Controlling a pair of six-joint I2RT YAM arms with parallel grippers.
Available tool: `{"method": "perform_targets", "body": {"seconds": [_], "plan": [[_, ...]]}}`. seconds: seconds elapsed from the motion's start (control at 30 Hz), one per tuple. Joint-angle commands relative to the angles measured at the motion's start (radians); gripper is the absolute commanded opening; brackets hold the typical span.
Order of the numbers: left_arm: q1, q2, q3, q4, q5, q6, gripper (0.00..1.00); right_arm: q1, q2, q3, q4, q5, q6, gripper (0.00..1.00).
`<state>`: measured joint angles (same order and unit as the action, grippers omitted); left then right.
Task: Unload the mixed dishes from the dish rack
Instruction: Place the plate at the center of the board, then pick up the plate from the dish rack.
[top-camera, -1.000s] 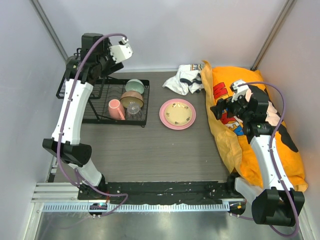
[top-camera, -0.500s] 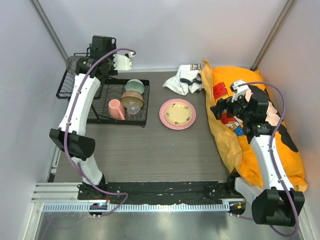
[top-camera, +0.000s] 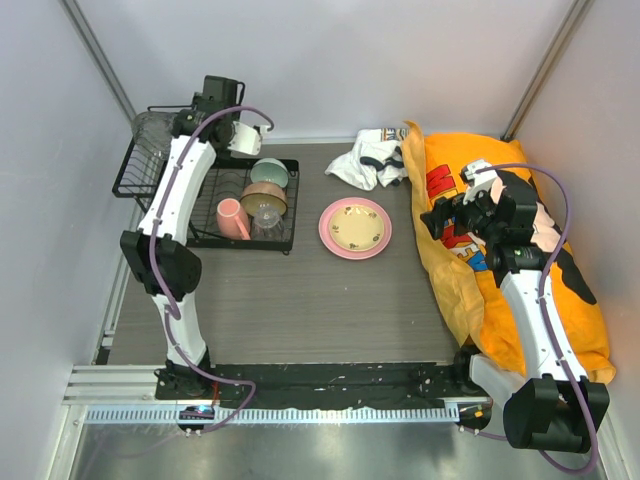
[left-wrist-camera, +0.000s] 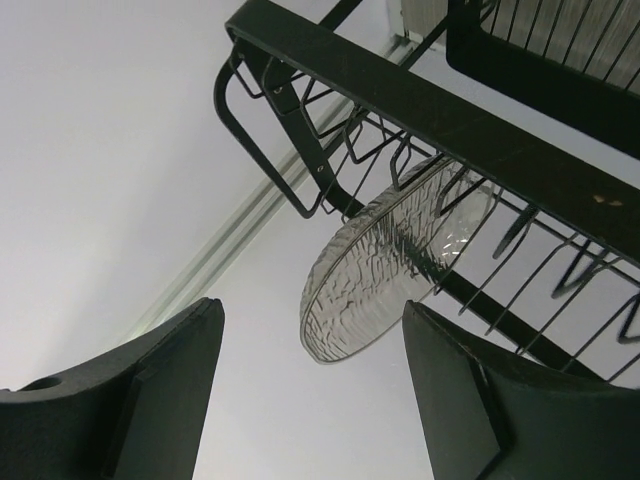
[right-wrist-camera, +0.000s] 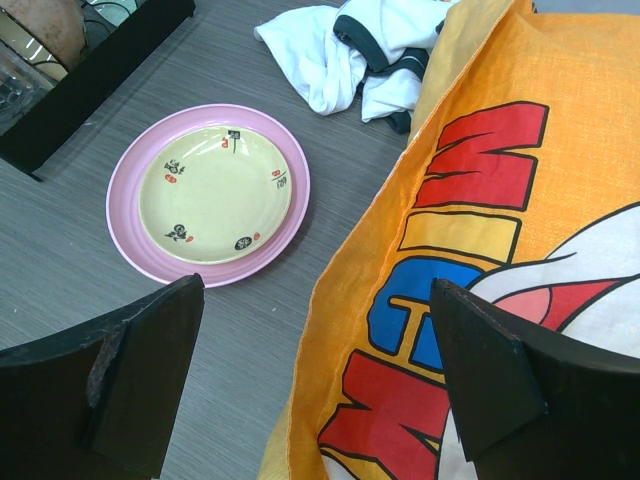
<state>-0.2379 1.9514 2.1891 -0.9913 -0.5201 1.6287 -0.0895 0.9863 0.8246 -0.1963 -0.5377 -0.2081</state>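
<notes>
Unloading under way: the left gripper (left-wrist-camera: 310, 325), jaws spread wide and holding nothing, hangs at the far-left corner of the table. It is aimed at a clear textured glass dish (left-wrist-camera: 390, 255) standing on edge in the raised basket of the black dish rack (top-camera: 205, 205). A large pink plate (right-wrist-camera: 122, 205), with a pale yellow dish (right-wrist-camera: 214, 194) sitting in it, lies out of the rack on the tabletop, near its middle. In the rack's lower tray a pink mug (top-camera: 232, 217), a glass cup (top-camera: 267, 216), a brown bowl (top-camera: 263, 197) and a mint-green bowl (top-camera: 270, 172) sit packed close together. The right gripper (right-wrist-camera: 318, 295), likewise open and empty, hovers over an orange bag (right-wrist-camera: 480, 250) along the right edge, near a crumpled white cloth (top-camera: 365, 160) at the far edge. The step in hand appears to be the reach for the glass dish. The next move likely calls for setting the fingers either side of its rim, closing gently on slick glass, and lifting it free of the wires without snagging.
</notes>
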Motion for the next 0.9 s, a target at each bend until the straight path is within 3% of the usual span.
{"method": "perform_targets", "body": {"seconds": [0.0,0.27,0.47,0.7,0.87], "plan": [[0.032,0.036,0.064,0.013,-0.104,0.109,0.76,-0.004,-0.012,0.028,0.021,-0.016,-0.011,1.0],[0.072,0.103,0.124,0.062,-0.106,0.19,0.75,-0.004,-0.009,0.027,0.018,-0.019,-0.014,1.0],[0.077,0.138,0.127,0.094,-0.104,0.206,0.66,-0.004,-0.005,0.028,0.017,-0.018,-0.016,1.0],[0.078,0.149,0.127,0.126,-0.1,0.198,0.41,-0.004,0.0,0.028,0.014,-0.019,-0.017,1.0],[0.08,0.144,0.123,0.144,-0.097,0.198,0.28,-0.004,0.002,0.03,0.015,-0.018,-0.017,1.0]]}}
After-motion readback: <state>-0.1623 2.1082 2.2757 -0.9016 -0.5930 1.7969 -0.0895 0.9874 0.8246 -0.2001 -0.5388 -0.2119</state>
